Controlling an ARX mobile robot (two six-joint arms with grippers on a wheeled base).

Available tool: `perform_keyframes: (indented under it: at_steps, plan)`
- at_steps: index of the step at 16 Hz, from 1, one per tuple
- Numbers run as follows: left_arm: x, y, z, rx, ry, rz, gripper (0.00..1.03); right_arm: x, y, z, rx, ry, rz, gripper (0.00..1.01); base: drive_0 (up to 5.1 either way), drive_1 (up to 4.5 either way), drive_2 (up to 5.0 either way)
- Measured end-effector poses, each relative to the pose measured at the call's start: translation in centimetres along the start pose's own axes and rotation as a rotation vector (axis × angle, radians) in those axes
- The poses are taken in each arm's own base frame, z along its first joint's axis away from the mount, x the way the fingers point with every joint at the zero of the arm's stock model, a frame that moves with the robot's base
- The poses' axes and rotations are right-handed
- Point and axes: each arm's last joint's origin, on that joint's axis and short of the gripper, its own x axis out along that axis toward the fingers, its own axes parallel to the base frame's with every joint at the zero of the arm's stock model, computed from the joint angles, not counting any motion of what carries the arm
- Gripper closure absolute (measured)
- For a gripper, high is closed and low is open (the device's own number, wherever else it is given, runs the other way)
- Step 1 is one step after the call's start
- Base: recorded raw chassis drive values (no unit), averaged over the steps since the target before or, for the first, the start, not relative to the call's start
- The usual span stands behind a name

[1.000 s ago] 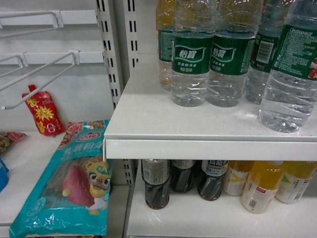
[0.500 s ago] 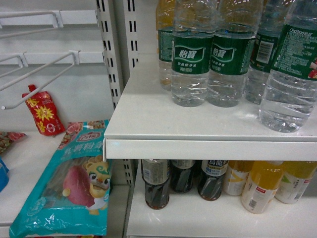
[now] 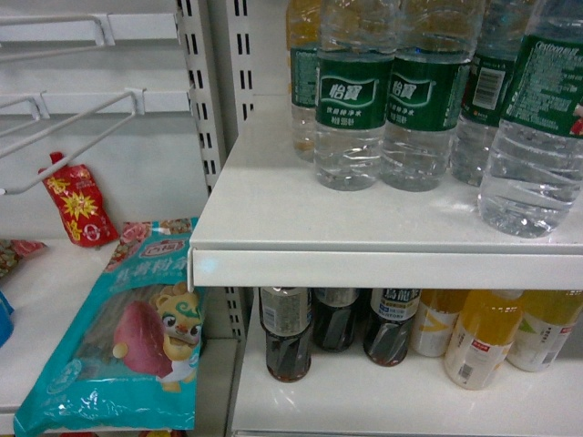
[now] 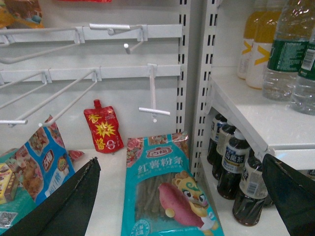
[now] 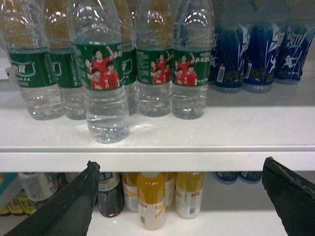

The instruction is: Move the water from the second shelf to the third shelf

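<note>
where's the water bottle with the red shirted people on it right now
In the right wrist view the water bottle stands left of centre at the front of the upper shelf, ahead of the other water bottles.

Clear ribbed plastic water [image 5: 103, 83]

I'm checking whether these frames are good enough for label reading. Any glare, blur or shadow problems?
Head view: soft overall, glare on the shelf edge, and the water is cut off at the right edge. Right wrist view: sharper, with its label's red shirts legible and highlights on the bottle shoulders. Left wrist view: the dark bottles sit in shadow under the shelf.
</note>
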Motion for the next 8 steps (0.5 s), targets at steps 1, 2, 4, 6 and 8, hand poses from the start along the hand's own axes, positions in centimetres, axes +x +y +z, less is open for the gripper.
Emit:
perform_keyframes:
  at_steps: [1, 2, 4, 6, 8]
  plan:
    - [0.00, 0.00, 0.01, 0.000, -0.001, 0.000, 0.05, 0.00, 0.00, -0.01, 0.000, 0.001, 0.000, 0.03, 0.0, 0.00, 0.0]
    - [0.00, 0.00, 0.00, 0.000, 0.000, 0.000, 0.05, 0.00, 0.00, -0.01, 0.000, 0.002, 0.001, 0.03, 0.0, 0.00, 0.0]
    - [0.00, 0.00, -0.01, 0.000, 0.001, 0.000, 0.05, 0.00, 0.00, -0.02, 0.000, 0.002, 0.000, 0.03, 0.0, 0.00, 0.0]
    - [0.00, 0.00, -0.02, 0.000, 0.002, 0.000, 0.05, 0.00, 0.00, -0.03, -0.001, 0.003, 0.001, 0.03, 0.0, 0.00, 0.0]
    - [0.00, 0.00, -0.02, 0.000, 0.002, 0.000, 0.05, 0.00, 0.00, -0.03, 0.000, 0.003, 0.000, 0.03, 0.0, 0.00, 0.0]
